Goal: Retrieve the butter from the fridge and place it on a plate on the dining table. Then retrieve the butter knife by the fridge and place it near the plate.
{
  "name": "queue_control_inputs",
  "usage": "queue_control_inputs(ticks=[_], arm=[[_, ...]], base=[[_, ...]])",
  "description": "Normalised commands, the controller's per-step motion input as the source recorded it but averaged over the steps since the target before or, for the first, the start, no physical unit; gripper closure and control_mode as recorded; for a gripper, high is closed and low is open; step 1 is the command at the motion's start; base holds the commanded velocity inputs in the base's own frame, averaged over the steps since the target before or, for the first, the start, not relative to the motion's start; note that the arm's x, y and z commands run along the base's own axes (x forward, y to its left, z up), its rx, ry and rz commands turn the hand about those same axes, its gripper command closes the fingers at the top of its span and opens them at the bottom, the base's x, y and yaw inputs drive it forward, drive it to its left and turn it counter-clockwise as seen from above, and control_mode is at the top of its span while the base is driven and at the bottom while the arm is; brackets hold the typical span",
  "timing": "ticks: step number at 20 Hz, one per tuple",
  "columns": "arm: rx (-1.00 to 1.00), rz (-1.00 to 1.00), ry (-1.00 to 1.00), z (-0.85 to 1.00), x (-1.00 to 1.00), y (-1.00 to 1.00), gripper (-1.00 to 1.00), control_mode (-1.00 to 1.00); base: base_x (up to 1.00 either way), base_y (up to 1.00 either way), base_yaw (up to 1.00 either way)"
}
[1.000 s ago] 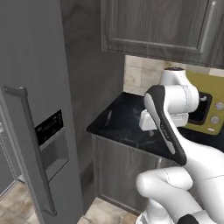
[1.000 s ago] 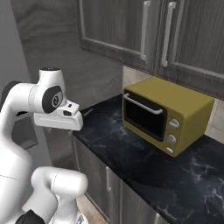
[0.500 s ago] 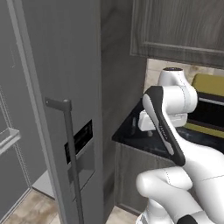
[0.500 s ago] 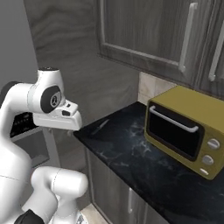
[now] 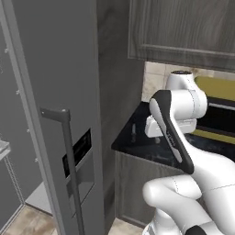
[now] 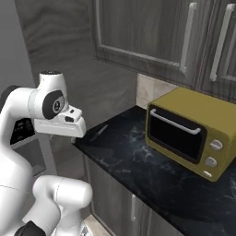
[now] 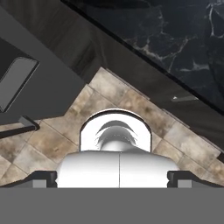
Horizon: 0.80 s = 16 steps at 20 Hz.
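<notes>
Whole view has swung since a sec ago, so that's the base turning, not stuff moving: fridge (image 5: 50,105) now fills the left part of the left base view w/ its door handle (image 5: 69,160) left of centre, and the yellow microwave (image 6: 191,131) has slid right. Means we're lining up on the fridge, approach phase, nothing fetched yet imo. Butter knife (image 6: 99,132) sits on the black counter (image 6: 138,161) by the fridge side, untouched. Gripper (image 7: 112,178) has its jaws spread wide, nothing between them, pointing down at floor tiles (image 7: 109,94). Butter, plate, table: can't make out any. The fridge interior is cut off at the left edge, just a shelf corner (image 5: 3,148).
</notes>
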Motion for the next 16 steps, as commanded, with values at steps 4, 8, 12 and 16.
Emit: queue_control_inputs(ticks=[4, 8, 12, 16], arm=[[0.0, 0.0, 0.0, 0.0, 0.0, 0.0, -1.0, 1.0], [0.0, 0.0, 0.0, 0.0, 0.0, 0.0, -1.0, 1.0], [0.0, 0.0, 0.0, 0.0, 0.0, 0.0, -1.0, 1.0], [0.0, 0.0, 0.0, 0.0, 0.0, 0.0, -1.0, 1.0]], base=[[0.08, 0.1, -0.23], [0.04, 0.09, -0.28], [0.0, 0.22, -0.18], [0.03, 0.18, -0.08]])
